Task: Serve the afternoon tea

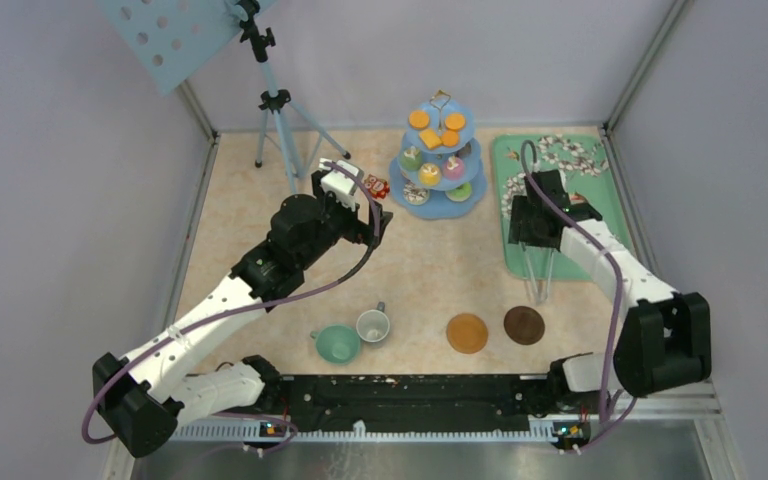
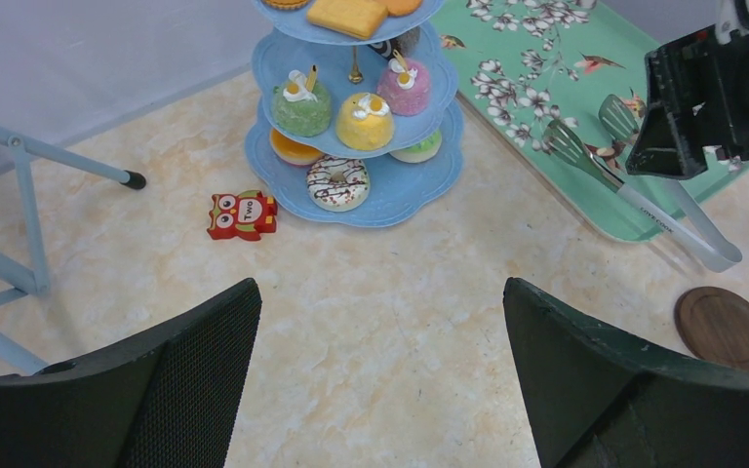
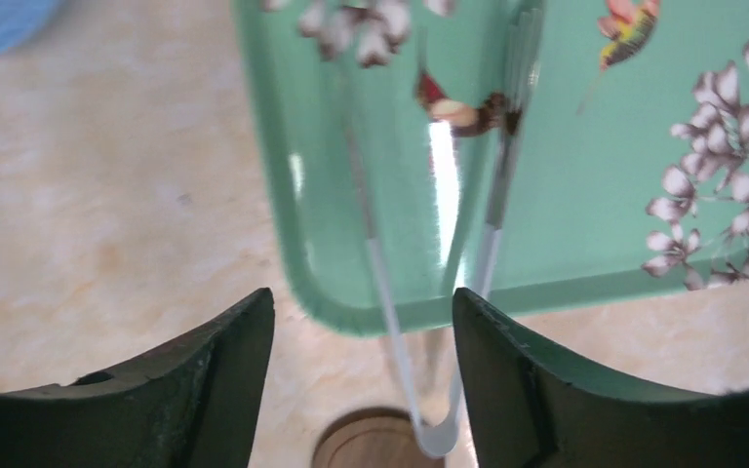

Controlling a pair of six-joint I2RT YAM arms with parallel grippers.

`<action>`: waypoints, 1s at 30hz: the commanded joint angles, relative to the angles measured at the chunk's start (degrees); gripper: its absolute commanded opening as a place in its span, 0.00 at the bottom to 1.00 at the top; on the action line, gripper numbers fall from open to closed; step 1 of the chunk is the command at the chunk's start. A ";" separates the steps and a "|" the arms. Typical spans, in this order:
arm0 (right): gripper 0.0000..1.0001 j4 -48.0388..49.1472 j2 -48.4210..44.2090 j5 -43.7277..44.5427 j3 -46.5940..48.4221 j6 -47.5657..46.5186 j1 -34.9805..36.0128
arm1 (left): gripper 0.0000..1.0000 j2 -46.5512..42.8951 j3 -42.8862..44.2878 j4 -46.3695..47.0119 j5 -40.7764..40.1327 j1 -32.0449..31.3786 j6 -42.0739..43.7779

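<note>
The light-blue three-tier stand (image 1: 469, 196) stands at the back middle with orange biscuits (image 1: 430, 137) on top and cupcakes and donuts below; the left wrist view shows it (image 2: 400, 190) with a sprinkled donut (image 2: 337, 182). The teal cup (image 1: 338, 343) and grey-white cup (image 1: 372, 325) sit near the front, and two brown coasters (image 1: 467, 333) (image 1: 524, 325) lie to their right. My left gripper (image 1: 376, 222) (image 2: 380, 292) is open and empty above bare table, left of the stand. My right gripper (image 1: 532, 232) (image 3: 363, 297) is open, hovering over the middle of the tongs.
The green floral tray (image 1: 605, 205) (image 3: 595, 195) lies at the back right. The metal tongs (image 1: 540, 272) (image 3: 390, 292) stick out over its near edge towards the dark coaster (image 3: 371, 450). A red owl toy (image 1: 376, 187) (image 2: 242, 214) lies left of the stand. A blue tripod (image 1: 278, 110) stands at the back left.
</note>
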 commanded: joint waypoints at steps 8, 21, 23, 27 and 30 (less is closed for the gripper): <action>0.42 -10.13 -3.38 -6.34 -2.74 15.40 35.40 | 0.99 -0.50 -0.07 2.83 -0.37 0.20 -0.21; 0.21 2.76 -6.19 -2.78 -18.68 35.63 45.50 | 0.99 -2.10 -1.22 3.88 -2.84 0.15 -0.18; 0.21 2.07 -4.48 -0.34 -17.86 36.27 45.44 | 0.99 -2.01 -1.21 3.89 -2.87 0.19 -0.17; 0.24 1.42 1.09 3.37 -15.28 36.96 45.48 | 0.99 -2.17 -1.20 3.84 -2.93 0.18 -0.17; 0.26 1.90 5.95 5.87 -13.11 37.51 45.45 | 0.99 -2.45 -1.30 3.87 -3.31 0.20 -0.13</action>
